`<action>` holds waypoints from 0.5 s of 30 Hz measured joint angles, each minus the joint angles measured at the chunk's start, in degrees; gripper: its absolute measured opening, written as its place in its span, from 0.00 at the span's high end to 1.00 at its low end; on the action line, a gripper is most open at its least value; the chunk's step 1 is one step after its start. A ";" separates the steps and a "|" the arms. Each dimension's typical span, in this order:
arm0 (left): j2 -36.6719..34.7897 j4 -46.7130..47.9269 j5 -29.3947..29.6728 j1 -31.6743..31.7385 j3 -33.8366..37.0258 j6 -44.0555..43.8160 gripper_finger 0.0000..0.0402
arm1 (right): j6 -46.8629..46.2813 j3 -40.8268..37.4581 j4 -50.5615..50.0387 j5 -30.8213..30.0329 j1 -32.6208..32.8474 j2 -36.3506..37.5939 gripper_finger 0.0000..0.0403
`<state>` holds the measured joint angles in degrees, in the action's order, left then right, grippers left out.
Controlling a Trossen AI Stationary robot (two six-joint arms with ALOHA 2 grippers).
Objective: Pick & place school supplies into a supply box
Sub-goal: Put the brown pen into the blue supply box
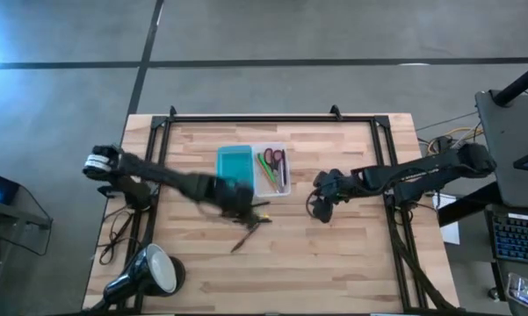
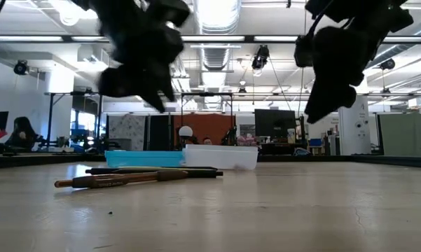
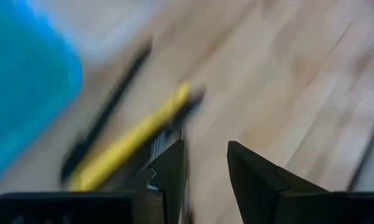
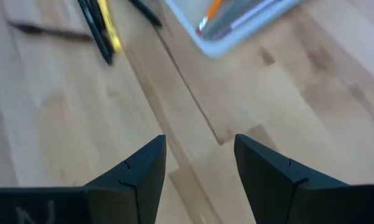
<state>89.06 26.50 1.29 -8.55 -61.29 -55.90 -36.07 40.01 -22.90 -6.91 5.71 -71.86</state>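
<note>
Partly done: red-handled scissors (image 1: 278,162) and green marker (image 1: 266,163) lie in the supply box (image 1: 252,169)'s clear half. Yellow pencil (image 3: 127,144) and dark pens (image 2: 136,175) remain on the table (image 1: 351,254). Left gripper (image 3: 204,163) hovers over them, fingers parted, empty; right gripper (image 4: 199,163) likewise parted, empty.

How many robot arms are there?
2. The left arm reaches across the table from the left side, its gripper over the loose pens below the supply box. The right arm reaches in from the right, its gripper above bare wood.

Bright ceiling lights (image 2: 217,14) glare overhead; left claw (image 3: 205,171) view streaked with blur.
</note>
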 joint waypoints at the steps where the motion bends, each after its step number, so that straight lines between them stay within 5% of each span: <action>1: 0.05 1.77 1.91 -2.70 -0.22 -1.81 0.74 | 0.10 0.00 0.05 0.03 0.07 -0.90 0.55; 6: 4.61 4.35 3.68 -9.56 -0.61 -14.50 0.74 | 0.10 0.02 0.76 2.26 0.00 -4.23 0.55; 15: 14.68 5.80 3.79 -11.52 -7.33 -15.91 0.74 | 0.19 0.04 1.05 3.91 0.04 -4.56 0.55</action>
<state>103.73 32.30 5.08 -20.07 -68.62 -71.81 -35.88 40.05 -21.85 -3.00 5.75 -76.42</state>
